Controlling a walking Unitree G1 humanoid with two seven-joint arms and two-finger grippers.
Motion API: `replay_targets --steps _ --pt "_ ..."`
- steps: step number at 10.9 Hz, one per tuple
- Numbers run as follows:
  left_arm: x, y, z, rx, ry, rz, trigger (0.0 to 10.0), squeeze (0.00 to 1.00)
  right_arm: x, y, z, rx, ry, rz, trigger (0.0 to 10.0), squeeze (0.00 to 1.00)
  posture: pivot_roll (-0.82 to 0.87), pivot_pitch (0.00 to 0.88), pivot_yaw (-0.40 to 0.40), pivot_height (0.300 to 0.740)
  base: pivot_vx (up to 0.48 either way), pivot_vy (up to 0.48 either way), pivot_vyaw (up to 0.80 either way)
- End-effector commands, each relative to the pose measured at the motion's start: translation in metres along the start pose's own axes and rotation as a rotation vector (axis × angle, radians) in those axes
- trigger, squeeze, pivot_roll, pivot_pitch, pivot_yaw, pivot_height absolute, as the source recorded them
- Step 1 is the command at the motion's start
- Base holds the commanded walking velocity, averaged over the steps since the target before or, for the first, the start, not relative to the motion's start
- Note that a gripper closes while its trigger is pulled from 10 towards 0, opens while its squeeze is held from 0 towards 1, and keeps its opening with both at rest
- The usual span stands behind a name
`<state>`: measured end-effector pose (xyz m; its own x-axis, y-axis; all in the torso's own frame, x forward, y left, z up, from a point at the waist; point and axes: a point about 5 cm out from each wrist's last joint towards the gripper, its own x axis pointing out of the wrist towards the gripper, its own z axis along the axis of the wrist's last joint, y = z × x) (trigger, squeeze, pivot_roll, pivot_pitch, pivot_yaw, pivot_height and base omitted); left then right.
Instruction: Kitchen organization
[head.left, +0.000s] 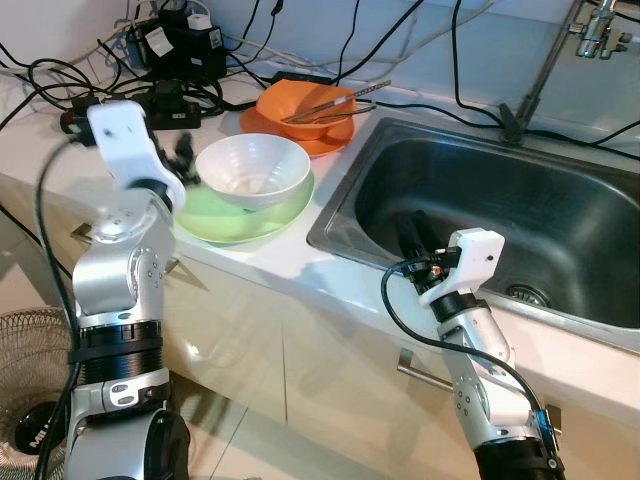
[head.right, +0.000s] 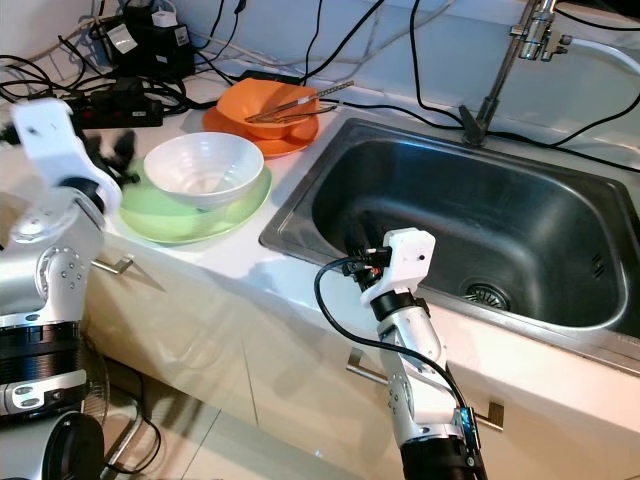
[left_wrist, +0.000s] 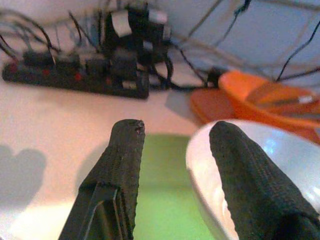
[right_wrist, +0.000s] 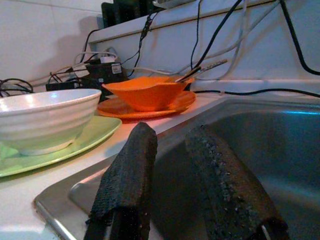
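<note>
the right claw (head.right: 358, 243), spread and empty, hangs just inside the sink (head.right: 560, 240). left of the sink on the desk (head.left: 270, 255), the left claw (left_wrist: 175, 165), spread, is just left of the white bowl on the green plate (head.left: 225, 220). likely step: grasping the bowl; next, close and lift. behind it sits the orange bowl (head.left: 305, 108).

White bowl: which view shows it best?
Left eye view: the white bowl shows whole, sitting on the green plate, inside visible. Right eye view shows the same. Right wrist view gives its side profile; left wrist view catches a blurred rim between the open left hand's fingers.
</note>
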<state>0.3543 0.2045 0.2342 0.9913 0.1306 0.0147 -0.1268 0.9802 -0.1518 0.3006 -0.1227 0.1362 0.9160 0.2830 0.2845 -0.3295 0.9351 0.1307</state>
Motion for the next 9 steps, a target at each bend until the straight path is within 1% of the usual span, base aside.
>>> replay_targets --steps 1,2,3,5,7,8,9 --pt "0.002 -0.004 0.001 -0.028 0.022 -0.005 10.0 0.00 -0.001 -0.001 -0.006 0.008 0.039 -0.005 10.0 0.00 0.17 0.048 -0.013 0.740 0.000 0.000 0.00" --pt "0.003 -0.006 -0.004 -0.072 0.068 -0.006 10.0 0.00 0.000 0.000 -0.006 0.008 0.039 0.001 10.0 0.00 0.17 0.046 -0.012 0.740 0.000 0.000 0.00" --pt "0.003 -0.007 -0.009 -0.098 0.109 -0.009 10.0 0.00 0.000 0.000 -0.006 0.008 0.040 0.003 10.0 0.00 0.17 0.043 -0.011 0.740 0.000 0.000 0.00" --pt "0.002 -0.009 -0.014 -0.121 0.155 -0.008 10.0 0.00 0.000 -0.001 -0.007 0.004 0.043 0.002 10.0 0.00 0.17 0.038 -0.009 0.740 0.000 0.000 0.00" --pt "0.001 -0.013 -0.017 -0.170 0.207 0.007 10.0 0.00 0.000 -0.001 -0.007 0.004 0.042 0.003 10.0 0.00 0.17 0.031 -0.007 0.740 0.000 0.000 0.00" --pt "0.001 -0.014 -0.024 -0.214 0.249 0.012 10.0 0.00 0.001 0.000 -0.007 0.004 0.043 0.006 10.0 0.00 0.17 0.027 -0.004 0.740 0.000 0.000 0.00" --pt "0.002 -0.017 -0.030 -0.279 0.292 0.004 10.0 0.00 0.002 0.000 -0.007 0.003 0.042 0.007 10.0 0.00 0.16 0.020 0.000 0.740 0.000 0.000 0.00"
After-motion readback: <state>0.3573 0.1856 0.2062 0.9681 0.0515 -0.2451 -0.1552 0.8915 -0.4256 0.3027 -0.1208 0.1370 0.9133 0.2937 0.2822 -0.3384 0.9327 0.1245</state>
